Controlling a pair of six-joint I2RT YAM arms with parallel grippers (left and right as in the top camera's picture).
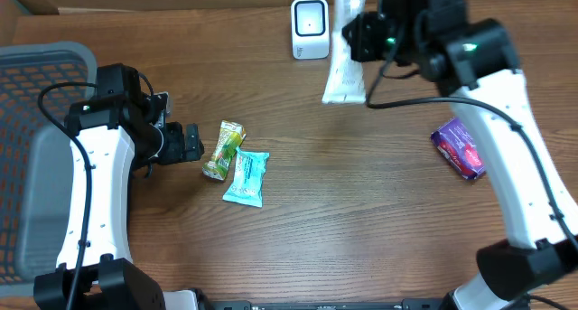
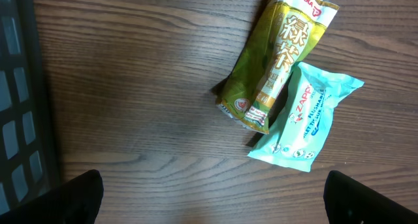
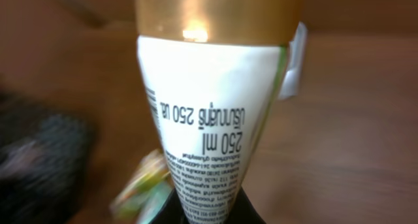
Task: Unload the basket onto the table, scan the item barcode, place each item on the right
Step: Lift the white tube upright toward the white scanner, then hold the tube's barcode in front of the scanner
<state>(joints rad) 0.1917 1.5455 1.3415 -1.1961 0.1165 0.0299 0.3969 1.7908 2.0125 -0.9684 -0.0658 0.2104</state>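
Tube [image 1: 345, 66] is up off the table, just right of the scanner [image 1: 310, 27] at the far edge. The right gripper [image 1: 365, 35] is clamped tight on it. Fine print faces the wrist camera; no barcode made out. Best to roll the printed side toward the scanner window and hold steady. The left gripper [image 1: 191, 143] is spread wide and empty, near the green packet [image 1: 223, 149].

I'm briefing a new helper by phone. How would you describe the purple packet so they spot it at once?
Start at the wooden table and go to the right arm's side. Beside that arm's white link the purple packet lies flat and alone. It is the only purple thing: the green pouch and teal packet lie together on the left arm's side.
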